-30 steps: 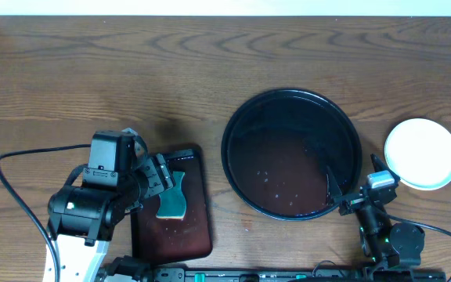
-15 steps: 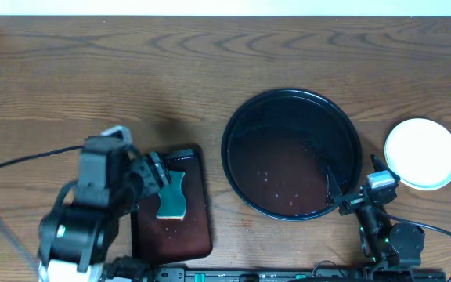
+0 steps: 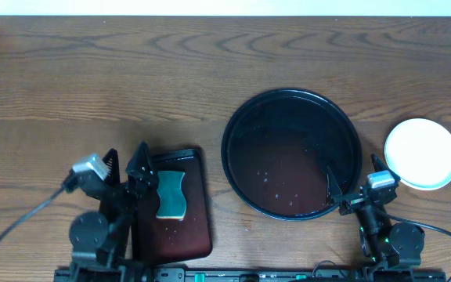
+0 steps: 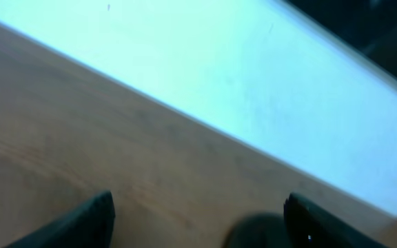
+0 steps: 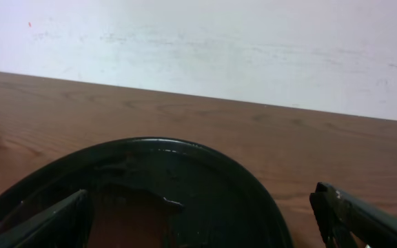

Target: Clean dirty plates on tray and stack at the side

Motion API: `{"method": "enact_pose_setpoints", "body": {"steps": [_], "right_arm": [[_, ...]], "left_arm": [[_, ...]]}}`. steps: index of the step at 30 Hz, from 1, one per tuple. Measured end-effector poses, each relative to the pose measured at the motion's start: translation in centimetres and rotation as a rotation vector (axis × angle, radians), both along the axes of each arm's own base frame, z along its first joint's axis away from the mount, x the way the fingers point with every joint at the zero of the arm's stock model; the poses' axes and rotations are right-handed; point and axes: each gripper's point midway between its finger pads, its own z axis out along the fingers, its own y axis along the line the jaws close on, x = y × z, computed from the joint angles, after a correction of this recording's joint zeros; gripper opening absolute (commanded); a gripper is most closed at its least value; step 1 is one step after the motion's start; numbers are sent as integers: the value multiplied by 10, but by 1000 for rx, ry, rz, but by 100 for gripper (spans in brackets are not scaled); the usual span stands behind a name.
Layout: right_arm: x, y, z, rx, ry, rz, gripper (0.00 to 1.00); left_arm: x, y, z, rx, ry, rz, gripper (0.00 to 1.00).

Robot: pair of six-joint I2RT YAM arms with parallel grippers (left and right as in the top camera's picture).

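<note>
The large round black tray [image 3: 229, 149] sits right of centre with no plate on it, only small pale specks on its glossy floor. It fills the lower part of the right wrist view [image 5: 185, 155]. A pale round plate [image 3: 422, 153] lies on the table to the tray's right; I cannot tell whether others lie under it. My right gripper [image 3: 354, 175] is open and empty at the tray's front right rim [image 5: 200, 219]. My left gripper [image 3: 124, 159] is open and empty, just left of the brown tray. Its blurred view [image 4: 200, 219] shows bare wood, a white wall and a bit of the black tray's rim.
A dark brown rectangular tray [image 3: 196, 231] lies at the front left with a teal sponge [image 3: 171, 194] on it. A white wall [image 3: 225, 8] runs along the table's far edge. Cables trail from both arms' wrists.
My left arm has drawn back from over the brown tray to the left, and its gripper has risen. The sponge stays on the brown tray. The right arm has not moved.
</note>
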Motion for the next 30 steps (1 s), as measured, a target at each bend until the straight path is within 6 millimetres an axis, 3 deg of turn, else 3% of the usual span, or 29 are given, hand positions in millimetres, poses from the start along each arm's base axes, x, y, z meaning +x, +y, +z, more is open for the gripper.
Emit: {"method": "enact_pose_setpoints", "body": {"steps": [9, 12, 20, 26, 30], "right_arm": [[0, 0, 0, 0, 0, 0, 99], [0, 0, 0, 0, 0, 0, 99], [0, 0, 0, 0, 0, 0, 99], [0, 0, 0, 0, 0, 0, 99], [0, 0, 0, 0, 0, 0, 99]], "left_arm": [[0, 4, -28, -12, -188, 15, 79], [3, 4, -45, -10, -158, 18, 79], [4, 6, -61, 14, -94, 24, 79], [3, 14, -88, 24, 16, 58, 79], [3, 14, -90, 25, 31, 57, 79]]}}
